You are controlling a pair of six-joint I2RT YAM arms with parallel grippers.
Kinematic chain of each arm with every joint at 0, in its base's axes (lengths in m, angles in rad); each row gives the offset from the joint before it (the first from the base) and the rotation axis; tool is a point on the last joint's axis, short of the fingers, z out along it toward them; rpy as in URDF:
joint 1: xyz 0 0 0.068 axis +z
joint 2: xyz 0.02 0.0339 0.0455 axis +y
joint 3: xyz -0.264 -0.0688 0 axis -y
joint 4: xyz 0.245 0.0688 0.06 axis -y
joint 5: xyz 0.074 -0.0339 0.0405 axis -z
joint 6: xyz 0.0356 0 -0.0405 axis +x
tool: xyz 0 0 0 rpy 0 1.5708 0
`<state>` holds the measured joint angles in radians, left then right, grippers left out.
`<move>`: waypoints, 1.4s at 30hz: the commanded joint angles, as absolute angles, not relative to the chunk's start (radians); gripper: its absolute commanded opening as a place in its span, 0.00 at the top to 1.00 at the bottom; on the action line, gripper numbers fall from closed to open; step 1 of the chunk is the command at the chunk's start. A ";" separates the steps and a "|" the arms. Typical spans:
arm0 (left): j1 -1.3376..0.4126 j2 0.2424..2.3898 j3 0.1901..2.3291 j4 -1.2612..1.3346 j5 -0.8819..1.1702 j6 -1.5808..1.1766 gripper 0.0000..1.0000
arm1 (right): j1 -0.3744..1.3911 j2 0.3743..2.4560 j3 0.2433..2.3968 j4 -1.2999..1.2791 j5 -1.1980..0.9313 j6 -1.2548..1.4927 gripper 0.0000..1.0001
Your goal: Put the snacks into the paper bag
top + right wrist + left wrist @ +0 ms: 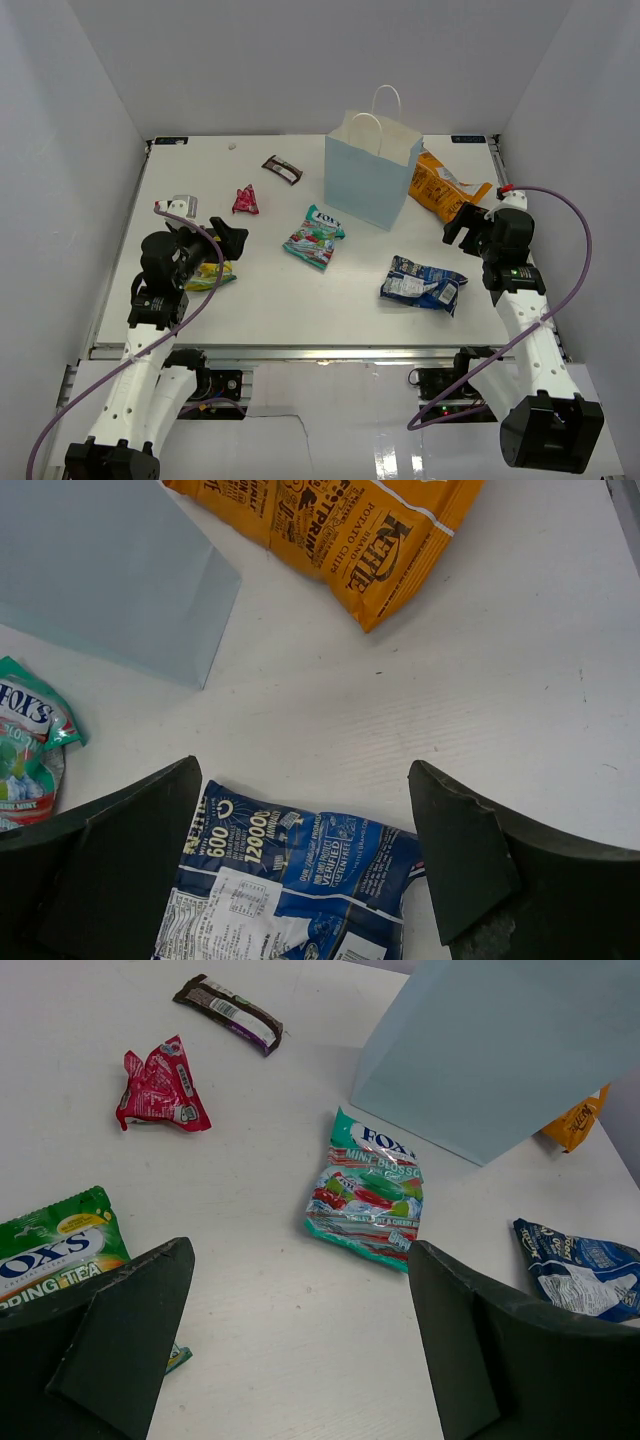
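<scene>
Blue-white bag lies just beside right hand.

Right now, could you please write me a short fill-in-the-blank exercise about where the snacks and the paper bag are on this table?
The paper bag stands ____ on the table. The orange bag lies to the paper bag's ____ in the top view. The left gripper and right gripper both have their jaws ____. The crumpled wrapper beside the dark brown bar is coloured ____.
Missing words: upright; right; open; red.
</scene>
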<state>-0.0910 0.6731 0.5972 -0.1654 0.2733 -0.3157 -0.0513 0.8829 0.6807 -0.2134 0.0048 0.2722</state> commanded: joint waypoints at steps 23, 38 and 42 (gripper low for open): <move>-0.087 0.704 0.627 -0.167 0.290 -0.319 0.02 | -0.002 0.893 0.824 -0.808 -1.034 -1.341 0.10; -0.087 0.738 0.632 -0.176 0.284 -0.313 0.02 | 0.518 1.213 0.877 -0.453 -0.417 -1.447 0.04; -0.087 0.749 0.635 -0.181 0.282 -0.310 0.02 | 0.624 1.349 0.934 -0.344 -0.326 -1.423 0.02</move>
